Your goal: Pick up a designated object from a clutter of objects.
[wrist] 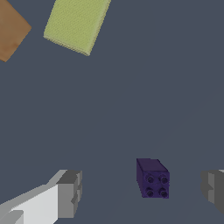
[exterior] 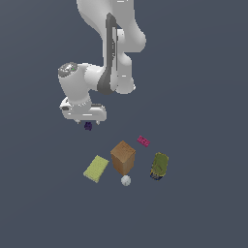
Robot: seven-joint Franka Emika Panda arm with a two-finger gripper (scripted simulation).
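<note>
The tiny dark purple block [exterior: 88,126] sits on the grey floor, apart from the rest of the clutter, right under my gripper [exterior: 87,123]. In the wrist view the purple block [wrist: 152,178], studded on top, lies between my two spread fingers [wrist: 69,193], nearer one of them and touching neither. My gripper [wrist: 142,189] is open and empty. The other clutter items lie to the exterior view's right of the block.
A brown box [exterior: 123,157] stands in the middle of the clutter, with a flat yellow-green pad [exterior: 96,168], a white ball [exterior: 126,180], an olive-green pack [exterior: 159,165] and a pink brick [exterior: 143,141] around it. The pad [wrist: 76,24] and box corner [wrist: 11,28] show in the wrist view.
</note>
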